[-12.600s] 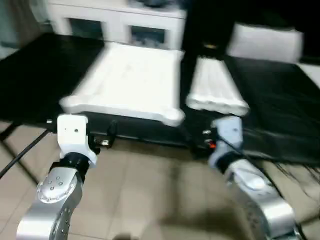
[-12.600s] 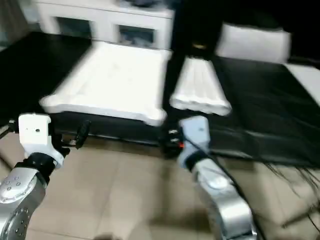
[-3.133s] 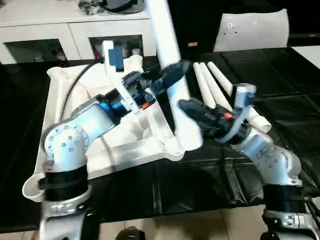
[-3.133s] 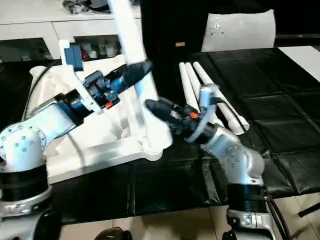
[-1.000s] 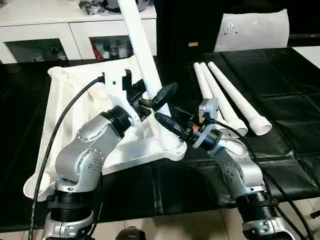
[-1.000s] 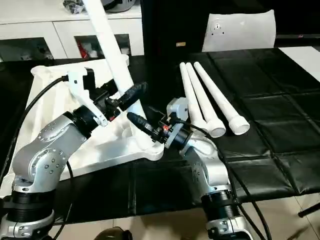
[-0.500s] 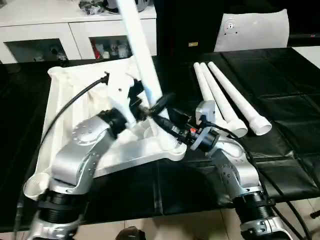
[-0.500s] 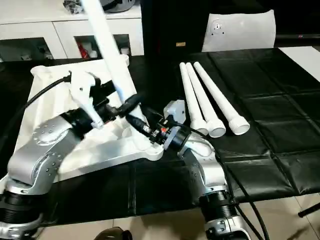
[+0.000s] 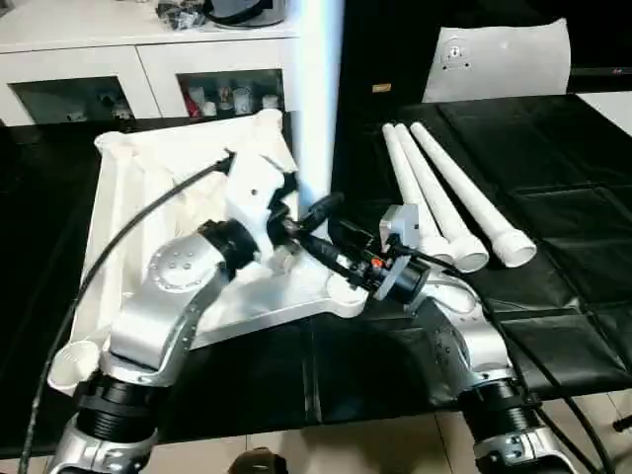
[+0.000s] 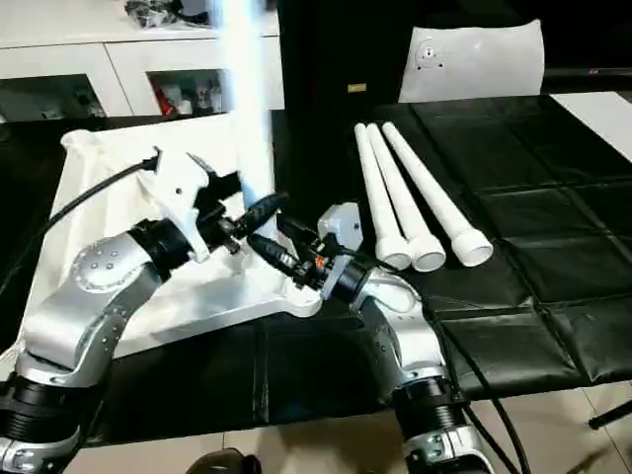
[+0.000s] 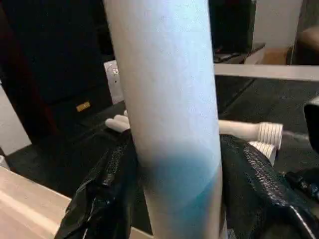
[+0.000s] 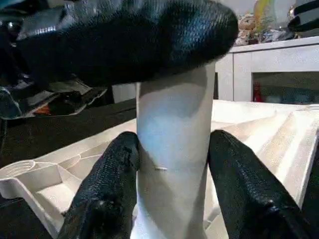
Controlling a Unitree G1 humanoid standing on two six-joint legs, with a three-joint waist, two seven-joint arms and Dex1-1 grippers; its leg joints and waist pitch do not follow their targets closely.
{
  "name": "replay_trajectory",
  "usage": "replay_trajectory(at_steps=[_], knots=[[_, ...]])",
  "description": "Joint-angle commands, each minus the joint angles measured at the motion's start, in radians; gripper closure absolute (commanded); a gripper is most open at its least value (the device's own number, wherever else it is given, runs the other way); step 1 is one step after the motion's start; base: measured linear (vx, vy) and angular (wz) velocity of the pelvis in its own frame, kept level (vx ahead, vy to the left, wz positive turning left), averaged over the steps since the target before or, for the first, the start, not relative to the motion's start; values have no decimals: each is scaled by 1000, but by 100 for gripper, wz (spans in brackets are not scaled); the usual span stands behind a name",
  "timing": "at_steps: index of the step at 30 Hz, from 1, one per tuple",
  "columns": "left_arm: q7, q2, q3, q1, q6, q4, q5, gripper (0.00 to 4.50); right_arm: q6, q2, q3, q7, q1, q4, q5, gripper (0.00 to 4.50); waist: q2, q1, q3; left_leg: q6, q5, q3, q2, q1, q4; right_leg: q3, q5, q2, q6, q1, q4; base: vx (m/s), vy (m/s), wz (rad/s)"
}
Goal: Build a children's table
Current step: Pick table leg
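Observation:
The white tabletop (image 9: pixel 158 178) lies ribbed side up on the black-covered table. One white leg (image 9: pixel 318 99) stands upright at its near right corner (image 9: pixel 346 293). My left gripper (image 9: pixel 314 219) is shut on this leg; in the left wrist view the leg (image 11: pixel 169 99) sits tight between both black fingers (image 11: pixel 107 194). Just below, my right gripper (image 9: pixel 320 251) is shut on the same leg near its base. In the right wrist view its fingers (image 12: pixel 112 184) press on either side of the leg (image 12: pixel 172 149), with the ribbed tabletop (image 12: pixel 259 139) behind.
Three more white legs (image 9: pixel 439 193) lie side by side on the black cover (image 9: pixel 563 227), right of the tabletop. A white glass-door cabinet (image 9: pixel 148 59) stands behind, and a white panel (image 9: pixel 504 54) at the back right. A black cable (image 9: pixel 118 247) trails from my left wrist.
The leg has swung from leaning left to upright. My left gripper's fingers have come in onto it. The right gripper stayed shut low on the leg.

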State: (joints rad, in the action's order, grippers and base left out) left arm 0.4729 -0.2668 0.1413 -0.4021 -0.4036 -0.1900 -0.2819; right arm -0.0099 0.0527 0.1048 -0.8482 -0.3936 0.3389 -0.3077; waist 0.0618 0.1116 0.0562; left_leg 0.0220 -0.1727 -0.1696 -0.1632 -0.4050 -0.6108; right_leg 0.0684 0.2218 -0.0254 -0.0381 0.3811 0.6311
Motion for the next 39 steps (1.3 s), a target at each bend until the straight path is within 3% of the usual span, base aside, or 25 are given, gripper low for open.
replay_trajectory(at_steps=[1,5,11,12,14,17,20,21,24,27,29,30,32,34,39], knots=[[-27,21,-45,-4,-40,8,-41,237,-16,-2,8,-10,-14,5,7,268,6,-3,-73,-29,-173,38,-82,26,67,-64,91,-127,-166,-38,-75,0,0,0],[-37,60,-77,-6,-140,-8,-125,258,-14,1,4,-9,-21,7,6,268,2,-4,-72,-38,-167,36,-78,24,66,-63,94,-125,-173,-38,-76,0,0,0],[-88,98,-132,-40,-182,-6,-182,264,-6,-4,-5,27,-41,-4,10,268,2,-1,-72,-46,-157,37,-80,26,65,-62,108,-124,-167,-37,-79,0,0,0],[-99,101,-150,-57,-192,-2,-185,264,9,-3,-5,17,-46,-15,-2,268,-2,-2,-72,-49,-159,36,-79,26,65,-62,111,-123,-164,-38,-79,0,0,0],[-96,84,-153,-70,-200,1,-168,264,43,0,0,-13,-46,-38,-28,213,-2,1,-71,-55,-160,38,-79,27,66,-64,126,-124,-157,-38,-81,0,0,0],[-86,59,-148,-79,-214,4,-156,264,95,4,-2,-36,-47,-72,-67,187,-3,0,-71,-53,-156,38,-78,25,67,-63,135,-125,-148,-38,-81,0,0,0],[-86,60,-182,-83,-243,1,-200,264,150,17,-25,-41,-49,-114,-115,153,-7,1,-72,-55,-129,36,-78,24,64,-63,110,-125,-150,-39,-78,0,0,0],[-80,60,-198,-89,-261,1,-227,264,178,30,-42,-40,-53,-135,-142,152,-14,2,-73,-59,-124,34,-76,23,63,-62,111,-125,-150,-40,-78,0,0,0],[-44,43,-206,-99,-304,3,-269,264,247,60,-88,-32,-71,-168,-200,111,-10,5,-71,-60,-123,34,-76,26,63,-62,142,-124,-138,-37,-82,0,0,0],[-11,31,-215,-109,-345,5,-314,264,306,91,-128,-27,-90,-202,-240,105,-11,7,-70,-51,-129,33,-75,29,64,-63,166,-123,-136,-35,-84,0,0,0],[16,18,-227,-120,-392,5,-365,264,423,141,-144,-42,-108,-234,-296,80,-16,9,-70,-48,-123,32,-73,31,65,-63,163,-121,-133,-37,-83,0,0,0],[39,10,-235,-130,-427,6,-401,264,499,188,-134,-85,-115,-255,-326,71,-15,13,-71,-50,-111,33,-73,29,63,-62,159,-121,-129,-37,-82,0,0,0],[53,6,-243,-137,-447,8,-420,264,544,221,-122,-118,-117,-269,-343,68,-16,17,-71,-51,-103,31,-70,27,60,-62,156,-122,-128,-39,-82,0,0,0],[87,3,-262,-163,-481,23,-477,264,593,293,-70,-201,-120,-285,-326,68,-21,21,-72,-51,-101,29,-66,25,56,-61,175,-123,-119,-42,-85,0,0,0],[153,-1,-268,-195,-506,28,-546,264,623,335,-40,-262,-123,-278,-322,68,-24,25,-72,-56,-89,29,-68,24,55,-60,198,-122,-112,-39,-89,0,0,0]])
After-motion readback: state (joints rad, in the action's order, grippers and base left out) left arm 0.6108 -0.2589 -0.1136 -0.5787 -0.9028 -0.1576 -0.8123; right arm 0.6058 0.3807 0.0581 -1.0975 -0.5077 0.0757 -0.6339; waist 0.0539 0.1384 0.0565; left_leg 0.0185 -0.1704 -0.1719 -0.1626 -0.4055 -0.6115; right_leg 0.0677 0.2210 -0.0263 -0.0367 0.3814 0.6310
